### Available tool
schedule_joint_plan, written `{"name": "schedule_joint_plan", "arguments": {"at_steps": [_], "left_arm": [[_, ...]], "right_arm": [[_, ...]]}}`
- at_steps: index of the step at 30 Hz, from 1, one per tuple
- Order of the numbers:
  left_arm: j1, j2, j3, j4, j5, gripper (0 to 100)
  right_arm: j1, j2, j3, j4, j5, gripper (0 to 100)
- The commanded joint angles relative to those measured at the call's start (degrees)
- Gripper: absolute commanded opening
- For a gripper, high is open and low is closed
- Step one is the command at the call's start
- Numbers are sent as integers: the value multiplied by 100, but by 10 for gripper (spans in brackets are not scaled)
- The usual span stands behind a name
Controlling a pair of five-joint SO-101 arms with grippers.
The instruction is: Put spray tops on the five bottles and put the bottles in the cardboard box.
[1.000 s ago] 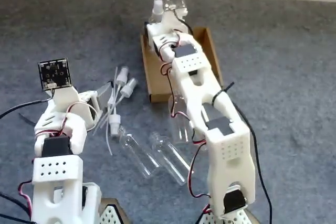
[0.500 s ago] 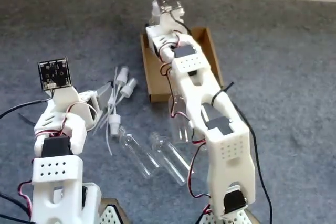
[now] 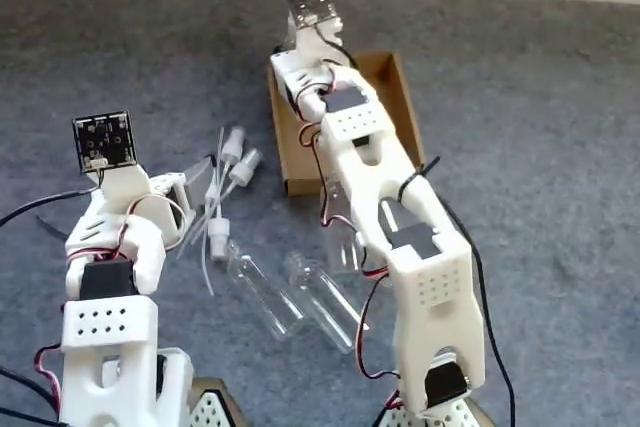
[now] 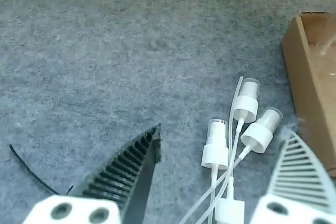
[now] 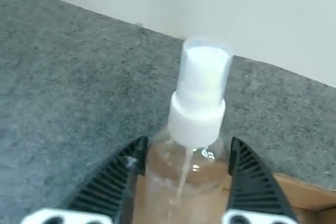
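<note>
Right wrist view: right end effector (image 5: 187, 150), jaws part open and opening around a clear bottle (image 5: 176, 177) fitted with a white spray top (image 5: 202, 85), at the far end of the cardboard box (image 3: 292, 147). Next, left end effector (image 4: 221, 134): jaws spread wide, holding nothing, above loose spray tops (image 4: 245, 103) on the grey tabletop (image 4: 105, 51). Two uncapped bottles (image 3: 262, 292) lie side by side near the right arm.

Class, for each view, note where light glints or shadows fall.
High view: even light, pale glints along the two lying bottles. Left wrist view: spray tops cast only faint shadows on carpet. Right wrist view: small shoulder glint on the capped bottle.
</note>
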Motion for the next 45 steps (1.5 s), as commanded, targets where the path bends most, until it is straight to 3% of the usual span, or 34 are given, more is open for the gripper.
{"name": "schedule_joint_plan", "arguments": {"at_steps": [1,10,15,24,33,45], "left_arm": [[-66,-40,-31,-176,26,319],[-75,-40,-31,-176,26,319],[-84,-40,-31,-176,26,319],[-84,-40,-31,-176,18,319],[-84,-40,-31,-176,18,319],[-84,-40,-31,-185,18,319]], "right_arm": [[-171,-136,-136,198,79,182],[-145,-154,-136,215,70,167],[-84,-145,-145,75,62,1],[207,-180,303,-1015,-457,2],[163,-180,1648,-2633,176,2],[198,-321,1886,-2747,185,2]]}}
